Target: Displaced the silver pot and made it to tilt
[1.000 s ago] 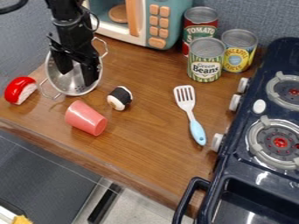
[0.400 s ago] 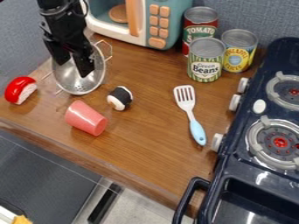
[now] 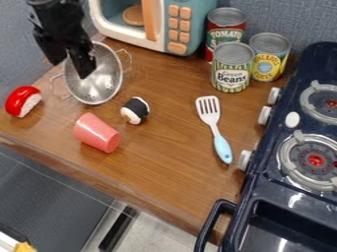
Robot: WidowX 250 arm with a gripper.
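The black gripper [image 3: 69,68] is at the upper left, open, its fingers spread. One finger hangs in front of the pot's opening and the other is just outside its left rim. The silver pot [image 3: 102,84], with small holes in its base and wire handles at its sides, leans tilted with its opening toward the camera. Part of its upper left rim is hidden behind the gripper. Whether the fingers touch the pot, I cannot tell.
A red-and-white toy piece [image 3: 23,101], a pink cup [image 3: 97,133] on its side and a sushi toy [image 3: 135,110] surround the pot. Behind is a toy microwave [image 3: 187,24]; farther right are a spatula [image 3: 215,126], cans [image 3: 231,67] and the stove [image 3: 293,197].
The gripper has moved left and a little up. The pot has shifted slightly right and its tilt has changed, with more of its right side showing.
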